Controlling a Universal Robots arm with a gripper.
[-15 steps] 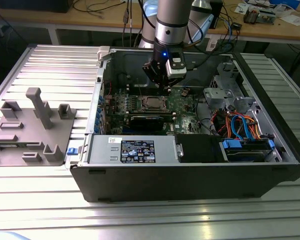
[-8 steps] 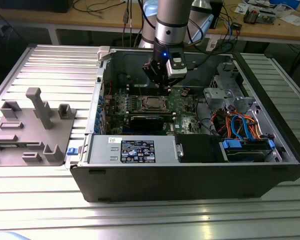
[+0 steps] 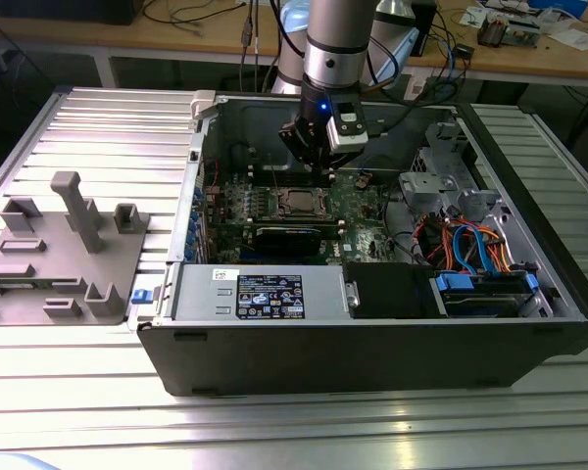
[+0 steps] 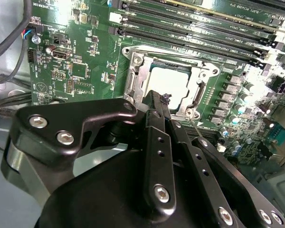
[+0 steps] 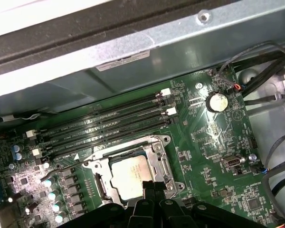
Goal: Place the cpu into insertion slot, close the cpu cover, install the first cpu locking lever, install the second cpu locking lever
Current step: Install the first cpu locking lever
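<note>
The small flat square silvery cpu (image 4: pixel 168 85) sits in the square insertion slot (image 5: pixel 100 185) on the green circuit board (image 4: pixel 85 71). The thin silvery metal cpu cover (image 4: pixel 135 76) lies closed over it. The black gripper (image 4: pixel 157 97) is pinched shut, its tips hovering a little above the cover.

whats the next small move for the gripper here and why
Probably ease the gripper sideways and down onto the thin locking lever beside the socket. The cpu already sits in the insertion slot with the cpu cover down over it, and the fingertips hang a little above the cover.
</note>
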